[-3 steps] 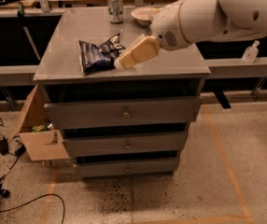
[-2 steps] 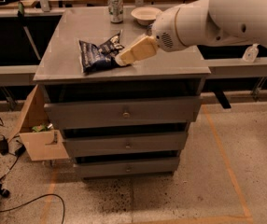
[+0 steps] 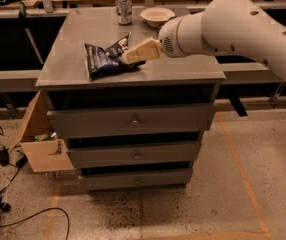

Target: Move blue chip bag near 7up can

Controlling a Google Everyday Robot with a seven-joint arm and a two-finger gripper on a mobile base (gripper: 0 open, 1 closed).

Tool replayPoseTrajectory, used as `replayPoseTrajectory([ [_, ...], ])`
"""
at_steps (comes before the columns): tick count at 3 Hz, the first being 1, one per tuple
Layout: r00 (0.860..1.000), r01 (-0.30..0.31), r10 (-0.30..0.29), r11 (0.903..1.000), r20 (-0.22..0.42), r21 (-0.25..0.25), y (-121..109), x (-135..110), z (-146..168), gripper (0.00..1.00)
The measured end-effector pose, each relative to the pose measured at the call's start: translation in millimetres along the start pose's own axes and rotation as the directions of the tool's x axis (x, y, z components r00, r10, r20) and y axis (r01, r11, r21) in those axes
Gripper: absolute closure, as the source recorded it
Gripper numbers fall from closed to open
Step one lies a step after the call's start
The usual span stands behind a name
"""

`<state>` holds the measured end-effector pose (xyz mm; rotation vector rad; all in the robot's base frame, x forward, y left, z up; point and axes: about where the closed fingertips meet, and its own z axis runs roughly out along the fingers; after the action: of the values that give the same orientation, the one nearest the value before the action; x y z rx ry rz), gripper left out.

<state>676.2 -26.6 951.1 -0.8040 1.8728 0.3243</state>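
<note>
The blue chip bag (image 3: 103, 60) lies flat and crumpled on the grey cabinet top (image 3: 183, 66), near its front left. The 7up can (image 3: 124, 7) stands upright at the back edge of the top, well behind the bag. My gripper (image 3: 129, 57) reaches in from the right on the white arm (image 3: 233, 26). Its cream tip is at the bag's right edge and overlaps it. It does not hold the bag.
A white bowl (image 3: 156, 16) sits at the back, right of the can. The cabinet has three drawers (image 3: 133, 120). An open cardboard box (image 3: 40, 144) and cables (image 3: 3, 159) lie on the floor at the left. Tables stand behind.
My gripper has moved a little to the left and farther in, onto the bag's right edge. The bag and the can have stayed in place.
</note>
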Motion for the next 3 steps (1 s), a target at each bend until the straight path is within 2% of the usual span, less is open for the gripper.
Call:
replayPoseTrajectory([
  [1,0.999,-0.048,0.048,0.9988,0.010,0.001,-15,10,29,0.00],
  [3,0.997,-0.075,0.074,0.9964,-0.011,-0.041,-30,32,88,0.00],
])
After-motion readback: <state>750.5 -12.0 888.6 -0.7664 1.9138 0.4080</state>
